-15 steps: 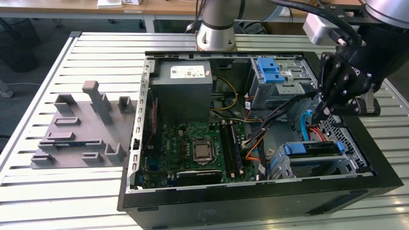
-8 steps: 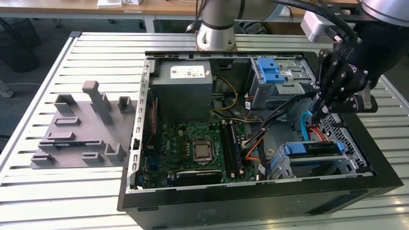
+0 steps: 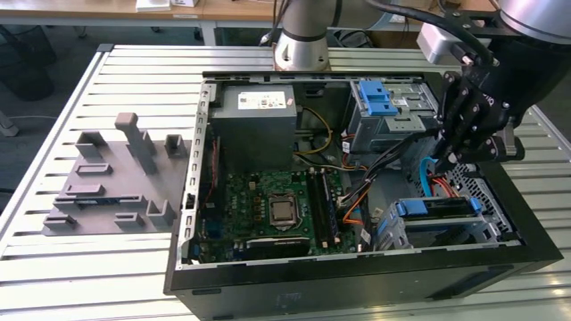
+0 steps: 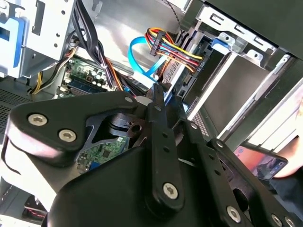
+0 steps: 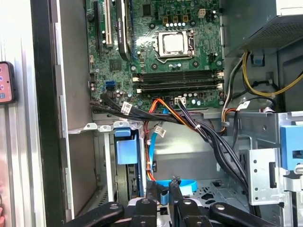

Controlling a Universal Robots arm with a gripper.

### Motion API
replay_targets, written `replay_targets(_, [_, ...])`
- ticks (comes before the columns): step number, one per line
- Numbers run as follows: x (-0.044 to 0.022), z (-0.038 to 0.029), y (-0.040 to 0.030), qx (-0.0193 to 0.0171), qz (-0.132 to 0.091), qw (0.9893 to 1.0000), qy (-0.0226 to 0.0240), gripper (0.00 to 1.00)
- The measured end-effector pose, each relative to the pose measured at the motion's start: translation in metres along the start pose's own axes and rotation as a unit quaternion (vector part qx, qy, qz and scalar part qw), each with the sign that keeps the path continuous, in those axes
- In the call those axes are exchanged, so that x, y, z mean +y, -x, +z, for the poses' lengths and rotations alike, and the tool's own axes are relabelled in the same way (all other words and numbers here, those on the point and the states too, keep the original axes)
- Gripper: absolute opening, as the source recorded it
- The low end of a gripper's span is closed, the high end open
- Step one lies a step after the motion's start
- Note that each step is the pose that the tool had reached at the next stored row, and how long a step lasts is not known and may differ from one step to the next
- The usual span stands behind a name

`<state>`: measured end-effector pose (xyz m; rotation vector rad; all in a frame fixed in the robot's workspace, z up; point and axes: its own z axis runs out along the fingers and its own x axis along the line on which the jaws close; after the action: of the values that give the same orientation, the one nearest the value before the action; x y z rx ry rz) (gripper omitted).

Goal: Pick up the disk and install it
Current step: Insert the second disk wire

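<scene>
Gripper [image 3: 448,155] tilted down inside open case [image 3: 357,277] (fingers near-closed), beside disk [image 3: 434,207]

Ribbed silver worktable [image 3: 116,267]; dark floor [image 3: 53,73] at exterior view's left; wooden desks [image 3: 223,10] far behind.

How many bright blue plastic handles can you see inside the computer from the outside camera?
2. One blue handle sits on the upper drive cage, toward the case's back right corner. The other sits on the lower drive cage, below the gripper. Cables could hide more.

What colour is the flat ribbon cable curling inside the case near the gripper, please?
Light blue; the ribbon cable shows best in the second wrist view.
</scene>
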<state>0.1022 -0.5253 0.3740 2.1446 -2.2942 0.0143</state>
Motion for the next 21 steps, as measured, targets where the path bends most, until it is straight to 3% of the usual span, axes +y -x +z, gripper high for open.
replay_targets(9, [0.0001, 0.0095, 0.0001, 0.0046, 0.000, 1.0000, -0.0003, 0.25])
replay_targets(11, [0.0001, 0.0105, 0.0001, 0.0050, 0.000, 1.0000, -0.0003, 0.17])
replay_targets(13, [0.0001, 0.0109, 0.0001, 0.0049, 0.000, 1.0000, -0.0003, 0.17])
replay_targets(14, [0.0001, 0.0110, 0.0000, 0.0026, 0.000, 1.0000, -0.0002, 0.16])
replay_targets(16, [0.0001, 0.0113, 0.0000, -0.0074, 0.000, 1.0000, 0.0005, 0.16])
replay_targets(17, [0.0001, 0.0117, 0.0000, -0.0098, 0.000, 1.0000, 0.0006, 0.16])
replay_targets(19, [0.0001, 0.0129, -0.0001, -0.0108, 0.000, 0.9999, -0.0028, 0.16])
replay_targets(21, [0.0011, 0.0134, -0.0006, -0.0112, -0.001, 0.9999, -0.0104, 0.16])
